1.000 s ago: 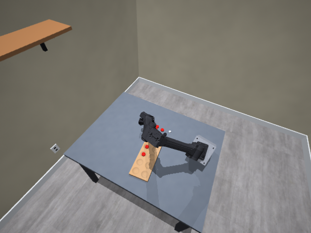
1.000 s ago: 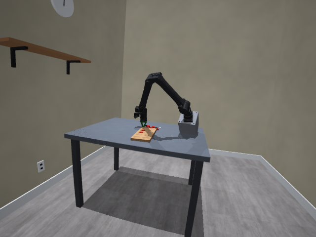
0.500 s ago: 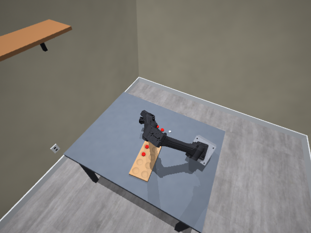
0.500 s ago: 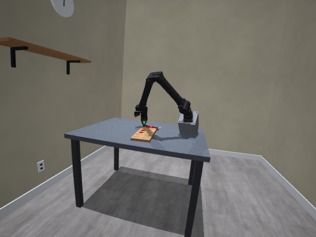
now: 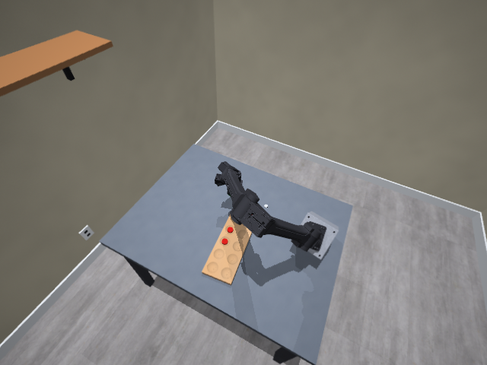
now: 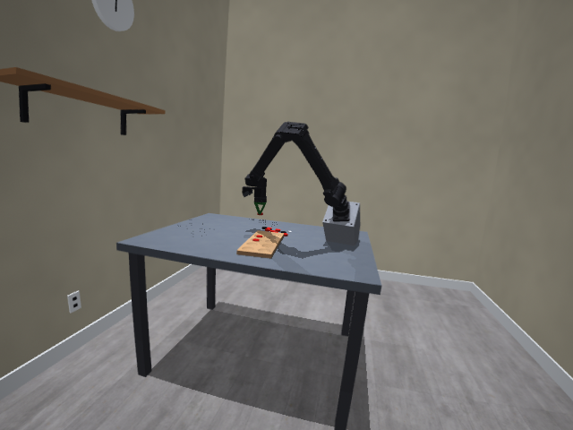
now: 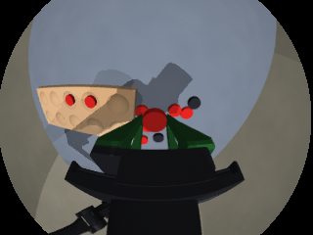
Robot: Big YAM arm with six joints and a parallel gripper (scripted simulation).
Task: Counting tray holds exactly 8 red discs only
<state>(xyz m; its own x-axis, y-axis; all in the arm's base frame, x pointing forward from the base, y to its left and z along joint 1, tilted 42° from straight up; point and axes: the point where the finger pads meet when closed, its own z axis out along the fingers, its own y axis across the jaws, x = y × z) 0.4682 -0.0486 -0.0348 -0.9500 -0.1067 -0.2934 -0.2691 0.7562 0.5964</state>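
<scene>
Gripped disc [image 6: 260,213] [image 7: 155,120] — above table [image 5: 165,204] [image 6: 184,236] [image 7: 161,44]

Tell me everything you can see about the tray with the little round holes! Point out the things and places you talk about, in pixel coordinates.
The counting tray [image 5: 222,261] [image 6: 253,250] [image 7: 105,91] is a long, flat, tan board that looks like wood. It has round, shallow pockets in two rows. It lies flat on the table [image 5: 157,212] [image 6: 175,240] [image 7: 156,44]. Two red discs sit in neighbouring pockets of one row. Shadow falls across part of it, and the gripper isn't touching it.
</scene>
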